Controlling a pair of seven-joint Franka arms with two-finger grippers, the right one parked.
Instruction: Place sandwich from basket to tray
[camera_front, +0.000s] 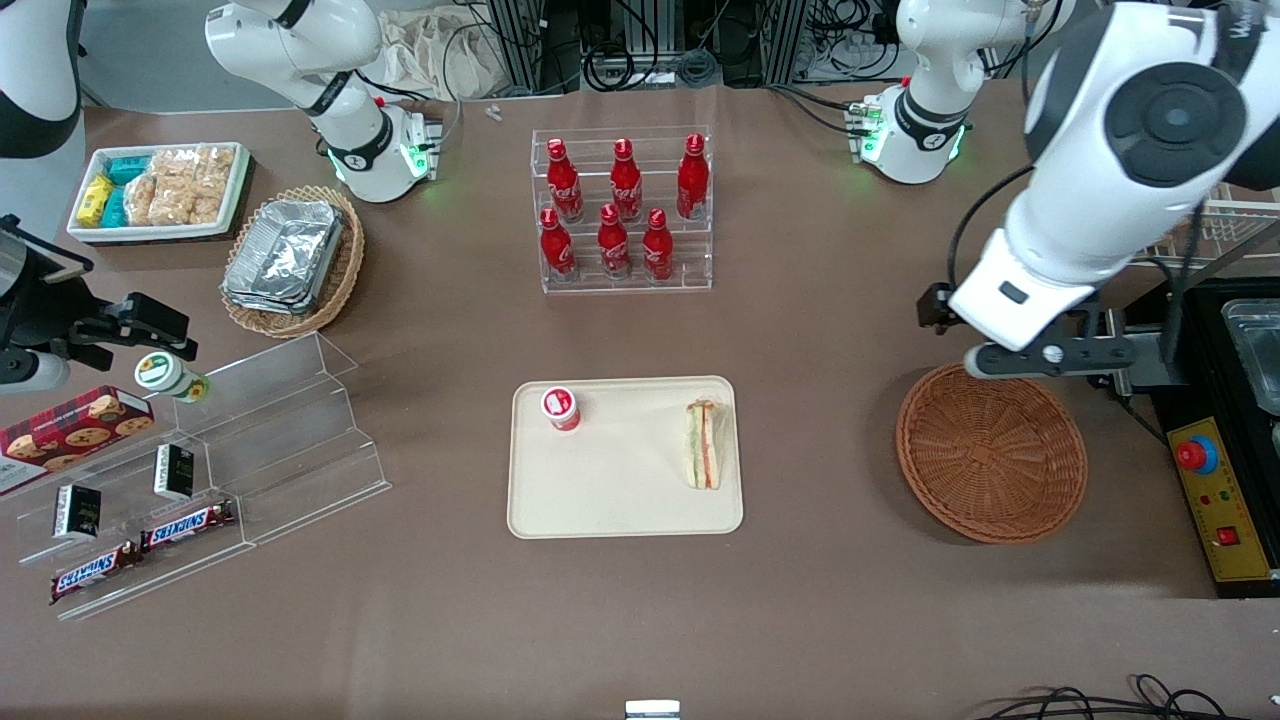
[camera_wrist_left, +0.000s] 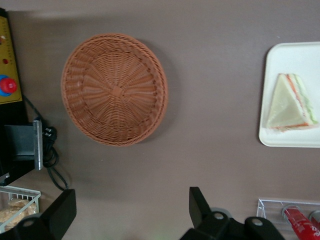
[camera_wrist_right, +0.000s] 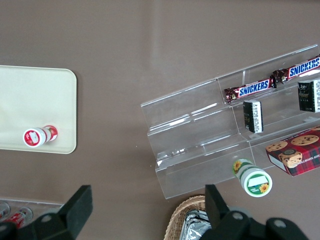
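Sandwich (camera_front: 704, 445) already lying on the tray (camera_front: 620, 510), at its edge nearest the basket (camera_front: 990, 452), apart from a small red-capped bottle (camera_front: 561, 408) on the same tray. Basket empty. Gripper (camera_wrist_left: 131, 212) raised above the basket's rim farthest from the front camera, fingers spread, holding nothing. Placing step judged done; likely only retreat left, lifting clear of the basket without brushing it.

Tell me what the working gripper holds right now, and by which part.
Nothing. The gripper is open and empty above the table beside the basket. The sandwich lies on the tray.
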